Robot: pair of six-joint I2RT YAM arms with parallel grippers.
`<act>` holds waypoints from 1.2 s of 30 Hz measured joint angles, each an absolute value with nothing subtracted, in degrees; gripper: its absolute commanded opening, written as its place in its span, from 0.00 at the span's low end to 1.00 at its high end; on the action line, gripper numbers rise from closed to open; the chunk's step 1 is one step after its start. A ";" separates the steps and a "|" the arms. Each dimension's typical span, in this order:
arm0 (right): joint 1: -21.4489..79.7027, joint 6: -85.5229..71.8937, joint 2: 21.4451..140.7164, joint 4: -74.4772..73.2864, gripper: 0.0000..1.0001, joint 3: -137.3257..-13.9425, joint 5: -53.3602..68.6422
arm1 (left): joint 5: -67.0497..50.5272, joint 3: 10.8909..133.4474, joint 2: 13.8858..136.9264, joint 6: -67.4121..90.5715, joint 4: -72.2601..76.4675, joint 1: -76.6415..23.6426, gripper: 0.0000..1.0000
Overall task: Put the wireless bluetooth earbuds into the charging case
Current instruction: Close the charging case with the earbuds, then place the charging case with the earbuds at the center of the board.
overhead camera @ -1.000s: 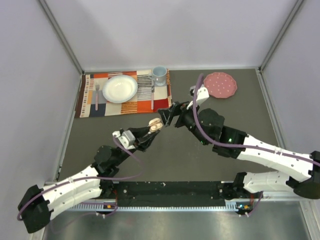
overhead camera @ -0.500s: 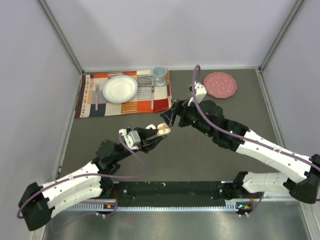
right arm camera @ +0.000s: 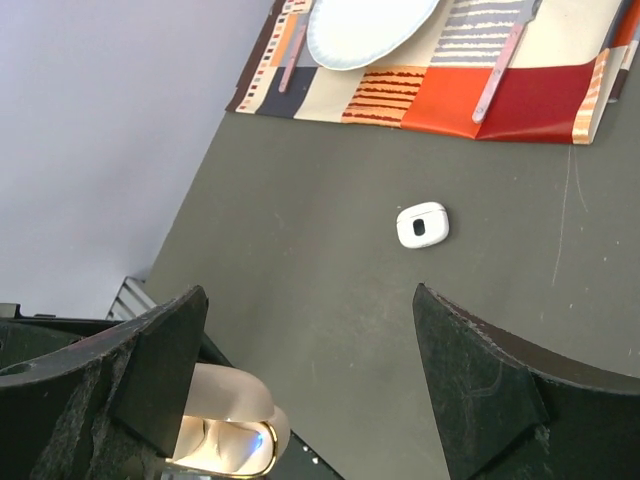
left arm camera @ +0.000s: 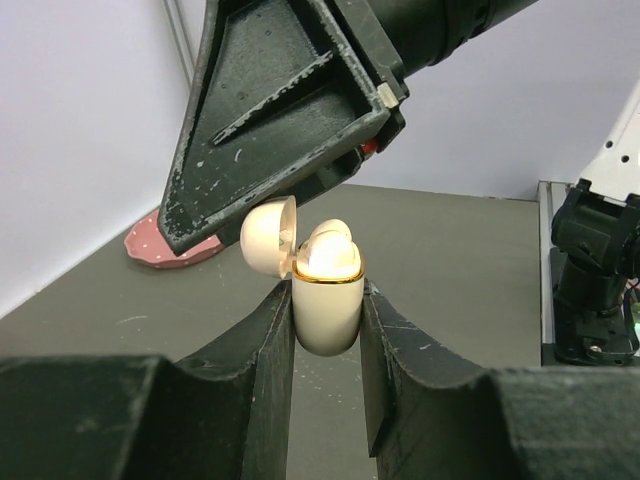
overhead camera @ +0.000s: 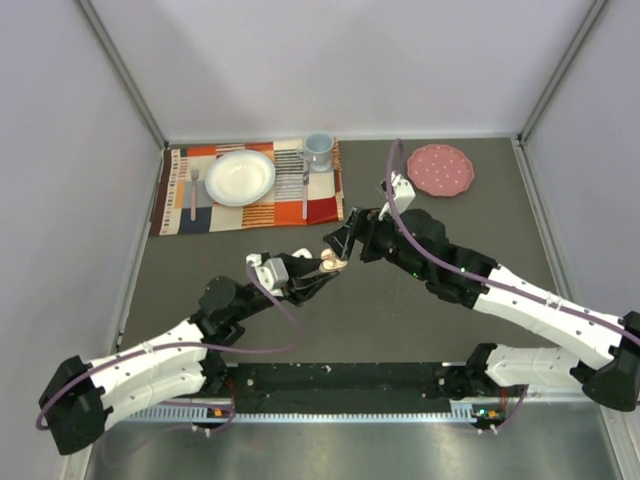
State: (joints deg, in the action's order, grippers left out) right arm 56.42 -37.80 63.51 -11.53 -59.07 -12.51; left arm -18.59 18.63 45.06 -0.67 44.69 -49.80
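charging case (left arm camera: pixel 328 300): both sides are covered by the fingers (left arm camera: pixel 268 365) of the left gripper (left arm camera: pixel 325 290); its lower part is cut off at the bottom left of the right wrist view.
case contents: only a pale dome is seen; an earbud cannot be confirmed.
pink plate (left arm camera: pixel 143 243): largely hidden behind a finger (left arm camera: pixel 270 120) of the right gripper (right arm camera: pixel 310 335).
white plate (right arm camera: pixel 365 25): cropped by the top edge.
small white object (right arm camera: pixel 422 224): too small to be identified.
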 measured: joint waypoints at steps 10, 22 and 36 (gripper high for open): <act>56.45 -38.65 60.29 -10.90 0.84 -55.77 -12.56 | -15.49 18.63 45.32 -0.51 45.47 -49.80 0.00; 56.45 -38.59 52.99 -13.63 0.87 -52.84 -26.13 | -8.23 19.03 50.37 1.83 43.70 -49.36 0.00; 53.17 -39.13 44.95 -17.15 0.88 -46.59 -34.61 | -8.47 27.35 80.82 21.69 45.17 -48.80 0.00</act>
